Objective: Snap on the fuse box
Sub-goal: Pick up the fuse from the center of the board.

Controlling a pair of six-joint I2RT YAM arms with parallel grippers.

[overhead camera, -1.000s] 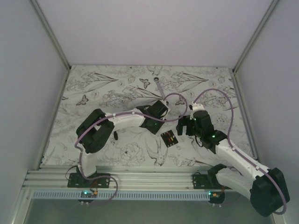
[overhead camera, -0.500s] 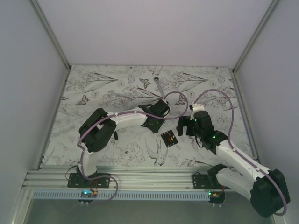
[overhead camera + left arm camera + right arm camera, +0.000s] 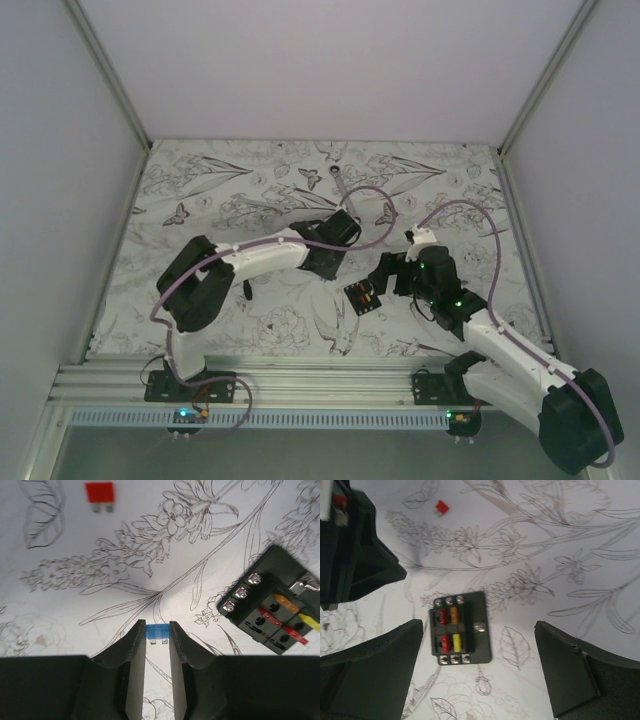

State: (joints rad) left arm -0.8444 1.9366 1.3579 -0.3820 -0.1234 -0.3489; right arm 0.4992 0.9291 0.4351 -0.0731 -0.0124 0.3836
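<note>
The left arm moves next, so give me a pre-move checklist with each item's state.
1. Left gripper closed on blue fuse: ok.
2. Whether blue fuse is lifted: cannot tell.
3. Right gripper open over fuse box: ok.
4. Slots of fuse box face up: ok.
5. Red fuse lies clear of fuse box: ok.

Fuse box (image 3: 460, 629): matt black plastic body; screw heads (image 3: 241, 593) bright glossy metal. Blue fuse (image 3: 157, 632), red fuse (image 3: 99, 492): smooth coloured plastic, dull metal blades. Left gripper (image 3: 156, 626) fingers (image 3: 134, 647): matt black plastic. Table cover (image 3: 75, 605): matt white, printed; paper or cloth undetermined
</note>
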